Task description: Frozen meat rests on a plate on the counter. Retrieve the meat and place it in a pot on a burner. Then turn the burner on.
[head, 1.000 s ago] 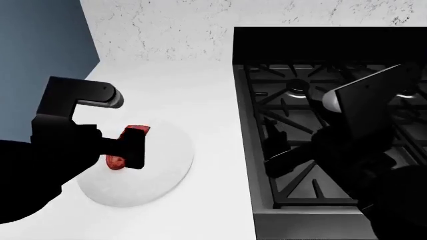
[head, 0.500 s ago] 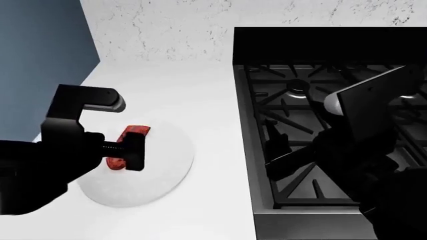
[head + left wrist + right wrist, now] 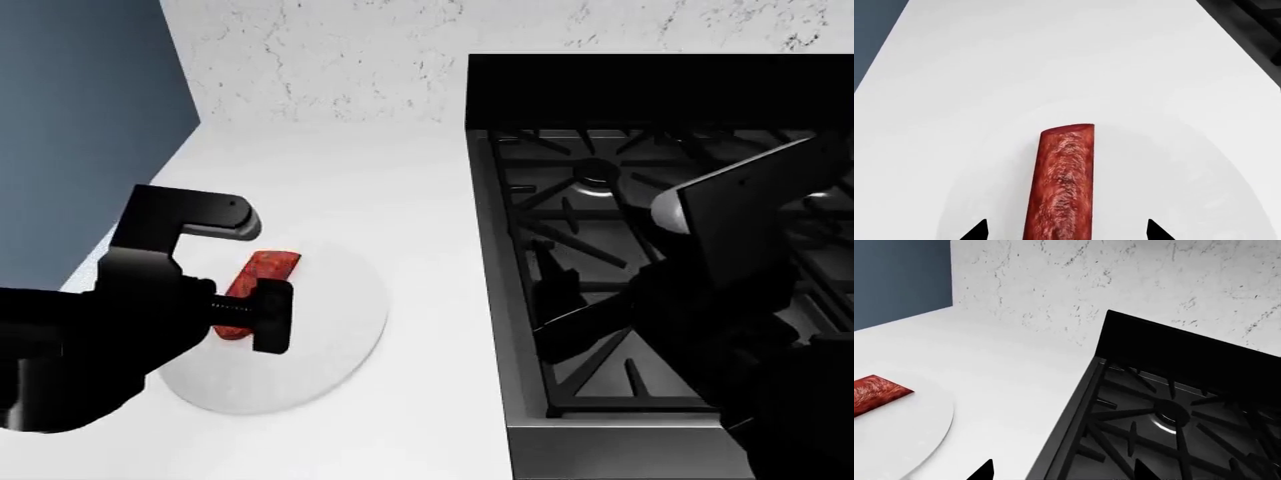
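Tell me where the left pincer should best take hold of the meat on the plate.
Across its narrow width, on the two long sides, coming from above. The meat lies as a long thin slab on the white plate, and the open left pincer already straddles its near end, so closing there probably suits best.

White marbled backsplash (image 3: 360,60) behind — dark blue wall (image 3: 80,120) to the left, even light.

No legible text, label, brand or number anywhere (counter, plate, stove and wall all unmarked).
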Controlling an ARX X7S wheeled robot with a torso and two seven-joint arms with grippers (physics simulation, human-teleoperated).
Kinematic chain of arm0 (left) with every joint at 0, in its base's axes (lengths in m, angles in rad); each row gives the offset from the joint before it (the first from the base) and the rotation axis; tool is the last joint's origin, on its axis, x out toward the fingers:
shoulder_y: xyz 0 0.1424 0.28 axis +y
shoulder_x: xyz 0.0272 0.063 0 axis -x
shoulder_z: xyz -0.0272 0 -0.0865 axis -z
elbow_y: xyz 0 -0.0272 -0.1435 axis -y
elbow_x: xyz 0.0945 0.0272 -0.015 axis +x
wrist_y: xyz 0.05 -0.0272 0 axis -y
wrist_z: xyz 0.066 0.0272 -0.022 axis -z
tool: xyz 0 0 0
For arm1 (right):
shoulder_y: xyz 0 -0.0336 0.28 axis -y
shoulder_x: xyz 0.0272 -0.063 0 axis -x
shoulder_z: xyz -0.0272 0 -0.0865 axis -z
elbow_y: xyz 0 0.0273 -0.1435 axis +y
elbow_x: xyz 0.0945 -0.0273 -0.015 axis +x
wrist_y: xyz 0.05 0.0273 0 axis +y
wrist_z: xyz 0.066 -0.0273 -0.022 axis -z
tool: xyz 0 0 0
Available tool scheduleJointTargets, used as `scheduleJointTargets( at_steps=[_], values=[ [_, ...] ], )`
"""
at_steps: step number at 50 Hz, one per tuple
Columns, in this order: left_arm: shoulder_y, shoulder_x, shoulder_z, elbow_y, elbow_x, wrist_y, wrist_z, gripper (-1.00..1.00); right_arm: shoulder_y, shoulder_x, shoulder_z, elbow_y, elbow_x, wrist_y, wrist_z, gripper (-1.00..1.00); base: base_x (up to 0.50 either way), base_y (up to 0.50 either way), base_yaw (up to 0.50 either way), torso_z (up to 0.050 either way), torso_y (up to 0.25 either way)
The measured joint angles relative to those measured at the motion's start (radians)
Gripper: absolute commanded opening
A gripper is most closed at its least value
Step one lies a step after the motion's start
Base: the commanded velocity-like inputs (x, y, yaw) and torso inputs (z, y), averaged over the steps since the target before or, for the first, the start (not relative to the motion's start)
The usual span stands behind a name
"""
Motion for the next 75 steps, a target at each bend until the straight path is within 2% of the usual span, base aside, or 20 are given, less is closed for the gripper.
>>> scheduleJointTargets(
  at_steps=[32,33,51,75],
  values=[
    [0.022,-0.006,0.046,-0.024,0.031,0.015,0.036,1.00,-0.003,0.015,-0.029,0.008,-0.028,-0.028,-0.026,1.00,0.00,0.00,0.00,0.000,0.000],
    [0.023,-0.006,0.047,-0.024,0.032,0.015,0.037,-1.00,-0.002,0.015,-0.030,0.008,-0.027,-0.029,-0.026,1.00,0.00,0.00,0.00,0.000,0.000],
    [0.008,-0.013,0.060,-0.004,0.019,0.023,0.016,-1.00,0.001,0.027,-0.041,0.005,-0.020,-0.041,-0.020,1.00,0.00,0.00,0.00,0.000,0.000],
    [-0.108,-0.026,0.057,0.058,-0.053,0.043,-0.036,-1.00,0.012,0.051,-0.052,-0.011,0.014,-0.066,0.008,1.00,0.00,0.00,0.00,0.000,0.000]
  ],
)
